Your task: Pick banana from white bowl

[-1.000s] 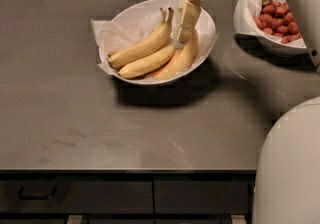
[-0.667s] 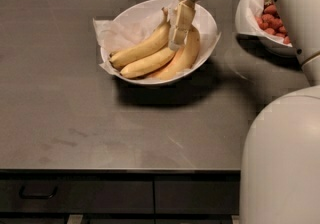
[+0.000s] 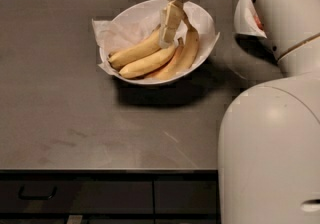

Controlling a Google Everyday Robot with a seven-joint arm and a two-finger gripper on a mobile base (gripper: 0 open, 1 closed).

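The white bowl [image 3: 125, 20], lined with crinkled white paper, stands at the back middle of the grey counter. Several yellow bananas lie in it side by side. The long banana [image 3: 134, 53] lies uppermost on the left, with its far end under my gripper. A shorter orange-tinted banana [image 3: 172, 63] lies between the others. My gripper [image 3: 169, 30] hangs down from the arm into the bowl. It points down at a slant and touches, or nearly touches, the long banana's far end. That banana's stem tip is hidden behind the gripper.
A second white bowl [image 3: 244, 18] with red strawberries stands at the back right, mostly hidden by my arm. My white body [image 3: 270, 158] fills the lower right. Dark tiles run behind the counter [image 3: 60, 118]. A drawer handle [image 3: 35, 195] shows below its front edge.
The gripper has moved a little to the left inside the bowl, onto the far end of the long banana. My body and arm cover more of the right side. The bananas have not moved.
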